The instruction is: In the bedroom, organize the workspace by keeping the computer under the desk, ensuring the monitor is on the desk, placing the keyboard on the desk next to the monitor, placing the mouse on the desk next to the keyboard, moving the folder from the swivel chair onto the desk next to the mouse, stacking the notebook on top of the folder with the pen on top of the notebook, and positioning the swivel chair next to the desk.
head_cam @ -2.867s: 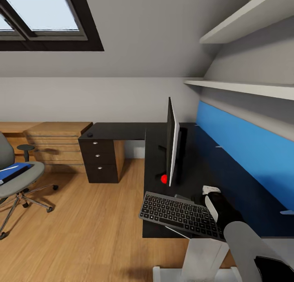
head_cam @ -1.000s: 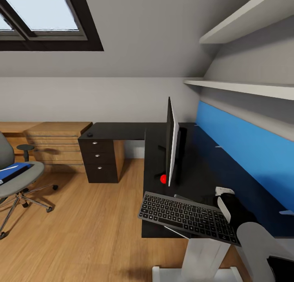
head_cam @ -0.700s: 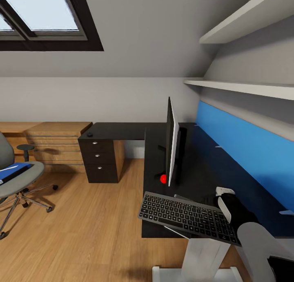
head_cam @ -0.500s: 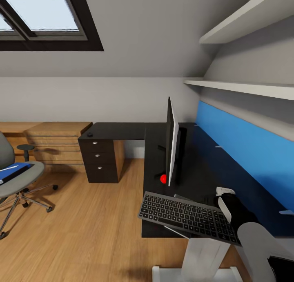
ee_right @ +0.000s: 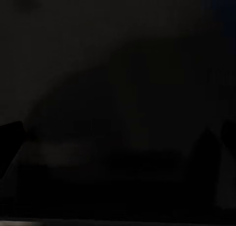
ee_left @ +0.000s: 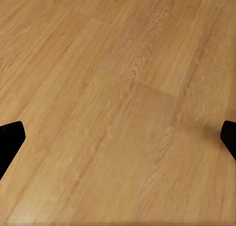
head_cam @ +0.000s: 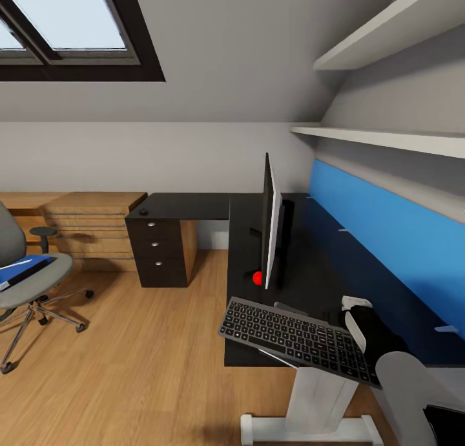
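The big L-shaped desk with a black top (head_cam: pixel 323 265), a white leg and a blue back panel fills the right side of the head view. The wide, thin black monitor (head_cam: pixel 270 229) stands upright on it, seen from its edge, with a small red dot at its low corner. Near the front edge of the desk lies the long silver-grey keyboard with dark keys (head_cam: pixel 294 338). Its near end sticks out past the desk edge.

The right gripper (head_cam: pixel 354 304) is over the desk top, just beside the near end of the keyboard. I cannot tell if its fingers are wide or narrow. Its wrist camera sees dark surface.

The left gripper (ee_left: pixel 118 147) is spread wide and holds nothing. Its two black fingertips (ee_left: pixel 10 137) show at the sides over the light wooden floor (ee_left: pixel 118 88).

Far to the left is the grey swivel chair with a shiny star base (head_cam: pixel 29 284), well apart from the desk. The flat bright blue folder (head_cam: pixel 19 271) lies on its seat, and a thin white pen (head_cam: pixel 19 263) lies on top of it.

A light wooden drawer unit (head_cam: pixel 90 229) stands by the back wall.
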You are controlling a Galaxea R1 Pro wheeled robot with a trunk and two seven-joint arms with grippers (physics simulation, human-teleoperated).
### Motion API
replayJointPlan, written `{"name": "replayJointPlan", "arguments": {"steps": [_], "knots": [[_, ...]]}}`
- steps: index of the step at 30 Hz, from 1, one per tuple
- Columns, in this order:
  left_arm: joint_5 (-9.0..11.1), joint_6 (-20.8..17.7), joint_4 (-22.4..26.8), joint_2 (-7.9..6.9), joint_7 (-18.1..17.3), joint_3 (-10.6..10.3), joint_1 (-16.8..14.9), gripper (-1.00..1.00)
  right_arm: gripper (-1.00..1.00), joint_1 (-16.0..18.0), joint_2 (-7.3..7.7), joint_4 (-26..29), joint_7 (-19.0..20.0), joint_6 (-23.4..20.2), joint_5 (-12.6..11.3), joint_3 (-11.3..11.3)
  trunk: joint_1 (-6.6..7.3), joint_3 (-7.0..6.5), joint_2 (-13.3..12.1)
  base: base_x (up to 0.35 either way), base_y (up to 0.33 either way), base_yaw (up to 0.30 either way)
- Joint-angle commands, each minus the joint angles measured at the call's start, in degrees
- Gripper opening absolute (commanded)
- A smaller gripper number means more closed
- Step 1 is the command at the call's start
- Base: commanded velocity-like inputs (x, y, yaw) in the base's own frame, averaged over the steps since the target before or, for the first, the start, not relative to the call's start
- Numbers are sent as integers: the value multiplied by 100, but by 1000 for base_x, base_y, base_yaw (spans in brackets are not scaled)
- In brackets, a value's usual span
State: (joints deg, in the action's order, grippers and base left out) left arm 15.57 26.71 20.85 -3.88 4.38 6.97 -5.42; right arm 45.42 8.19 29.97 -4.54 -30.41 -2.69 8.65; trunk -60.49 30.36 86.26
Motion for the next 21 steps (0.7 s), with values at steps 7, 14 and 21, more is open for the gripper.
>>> {"name": "replayJointPlan", "arguments": {"steps": [7,14,21], "knots": [[25,18,-2,-1,2,-11,-3,100,100,4,-1,8,-21,-26,-30,5,0,6,3,-2,0,0],[25,18,-2,-1,2,-11,-3,100,100,6,-1,8,-21,-26,-30,5,0,6,3,-49,0,0],[25,19,-2,-2,2,-11,-3,100,100,6,-1,8,-21,-32,-30,5,0,6,3,-88,0,0]]}}
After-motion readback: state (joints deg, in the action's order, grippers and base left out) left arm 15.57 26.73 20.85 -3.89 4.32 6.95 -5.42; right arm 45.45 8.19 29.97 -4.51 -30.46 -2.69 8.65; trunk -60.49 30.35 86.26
